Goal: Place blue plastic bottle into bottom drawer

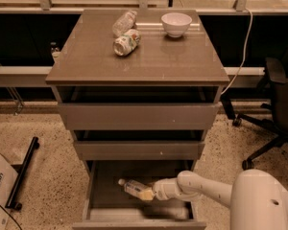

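The bottom drawer of the grey-brown cabinet stands pulled out. Inside it lies the blue plastic bottle, on its side, white cap pointing left. My gripper reaches into the drawer from the right, at the bottle's base end, on a white arm. The fingertips are hidden against the bottle.
On the cabinet top lie a clear bottle, a green-and-white can and a white bowl. An office chair stands at the right. A cardboard box and a black bar lie on the floor at left.
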{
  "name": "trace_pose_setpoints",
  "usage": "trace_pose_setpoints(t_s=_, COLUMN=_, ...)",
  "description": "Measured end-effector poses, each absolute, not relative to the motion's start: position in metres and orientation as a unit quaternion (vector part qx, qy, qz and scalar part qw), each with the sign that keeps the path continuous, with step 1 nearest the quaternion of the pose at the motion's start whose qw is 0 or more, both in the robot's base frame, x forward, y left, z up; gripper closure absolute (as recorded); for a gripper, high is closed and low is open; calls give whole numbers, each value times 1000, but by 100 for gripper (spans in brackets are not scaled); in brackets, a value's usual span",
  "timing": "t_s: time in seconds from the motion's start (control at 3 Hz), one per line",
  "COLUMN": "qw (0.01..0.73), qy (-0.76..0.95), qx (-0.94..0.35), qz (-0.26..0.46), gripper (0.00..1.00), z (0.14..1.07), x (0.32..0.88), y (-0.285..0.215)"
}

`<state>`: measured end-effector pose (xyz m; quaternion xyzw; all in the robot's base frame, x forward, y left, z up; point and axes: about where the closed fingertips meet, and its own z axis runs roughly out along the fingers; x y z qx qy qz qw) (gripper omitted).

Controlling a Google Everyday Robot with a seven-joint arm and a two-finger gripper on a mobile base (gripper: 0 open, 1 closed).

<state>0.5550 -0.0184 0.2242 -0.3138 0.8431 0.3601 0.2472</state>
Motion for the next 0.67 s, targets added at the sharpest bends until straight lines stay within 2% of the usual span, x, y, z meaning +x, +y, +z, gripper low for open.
trace_pose_setpoints(t_s=0.67, qw=220, qy=868, qx=-272, qz=352, gripper=100, z=175, x=552, y=-24)
